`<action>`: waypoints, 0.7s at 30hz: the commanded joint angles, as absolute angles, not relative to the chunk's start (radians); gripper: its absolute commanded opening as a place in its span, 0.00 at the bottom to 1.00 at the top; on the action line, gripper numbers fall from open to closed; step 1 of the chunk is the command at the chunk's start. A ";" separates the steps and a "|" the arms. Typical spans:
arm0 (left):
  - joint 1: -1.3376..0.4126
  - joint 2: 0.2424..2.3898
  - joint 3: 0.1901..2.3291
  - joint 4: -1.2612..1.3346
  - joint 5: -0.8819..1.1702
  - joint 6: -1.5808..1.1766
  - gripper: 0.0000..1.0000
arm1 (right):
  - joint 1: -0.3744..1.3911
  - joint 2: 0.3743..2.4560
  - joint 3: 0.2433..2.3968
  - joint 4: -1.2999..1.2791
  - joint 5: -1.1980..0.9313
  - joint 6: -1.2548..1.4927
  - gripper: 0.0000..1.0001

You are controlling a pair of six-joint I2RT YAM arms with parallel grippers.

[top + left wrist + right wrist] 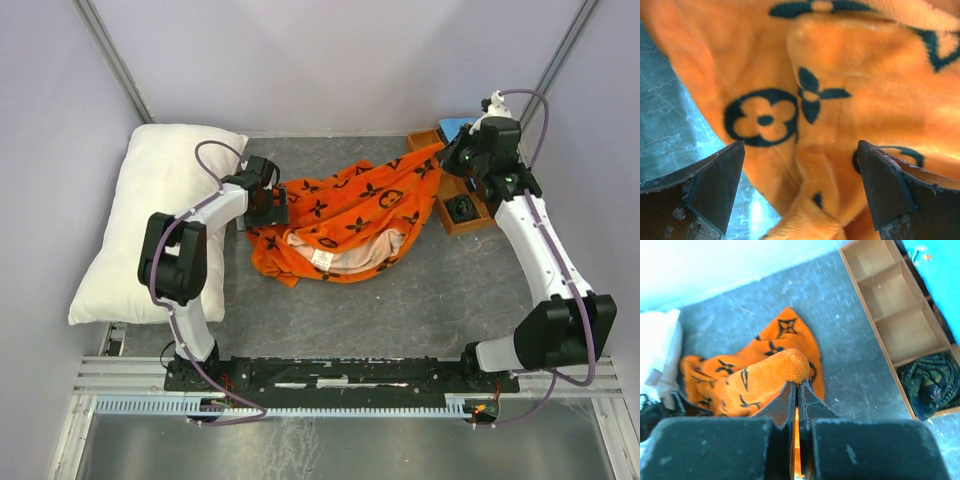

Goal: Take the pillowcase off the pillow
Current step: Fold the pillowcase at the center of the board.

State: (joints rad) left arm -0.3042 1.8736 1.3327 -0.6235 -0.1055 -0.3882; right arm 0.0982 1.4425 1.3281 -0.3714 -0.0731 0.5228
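The white pillow (150,220) lies along the table's left side, apart from the orange pillowcase (350,215), which sits crumpled in the middle with its pale lining showing at the near edge. My left gripper (265,200) hovers over the pillowcase's left end. In the left wrist view it (800,190) is open, with the printed pillowcase (840,75) filling the space between and beyond its fingers. My right gripper (452,158) holds the pillowcase's far right corner. In the right wrist view it (797,387) is shut on a fold of the pillowcase (755,375). The pillow (657,340) shows at that view's left edge.
A wooden compartment tray (470,222) stands at the back right beside the right gripper; it (895,315) holds a dark patterned cloth (930,382) in one compartment. Something light blue (455,127) lies behind it. Walls close in the back and both sides.
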 commanded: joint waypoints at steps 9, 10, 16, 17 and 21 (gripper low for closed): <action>-0.355 1.882 1.272 -0.440 -0.118 -0.457 0.80 | 0.096 1.461 1.223 -0.357 -0.139 0.561 0.01; -0.363 1.893 1.269 -0.440 -0.120 -0.463 0.76 | 0.096 1.460 1.216 -0.356 -0.139 0.563 0.01; -0.394 1.875 1.272 -0.455 -0.156 -0.489 0.32 | 0.096 1.448 1.214 -0.354 -0.164 0.572 0.01; -0.399 1.857 1.282 -0.467 -0.171 -0.489 0.24 | 0.096 1.443 1.215 -0.352 -0.164 0.573 0.01; -0.410 1.785 1.313 -0.502 -0.185 -0.495 0.03 | 0.096 1.431 1.241 -0.361 -0.168 0.577 0.01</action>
State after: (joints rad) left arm -0.3958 1.8858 1.2652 -0.4896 -0.1524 -0.4564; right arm 0.0963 1.4799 1.1999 -0.3820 -0.1528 0.5678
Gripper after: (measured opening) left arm 0.074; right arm 0.021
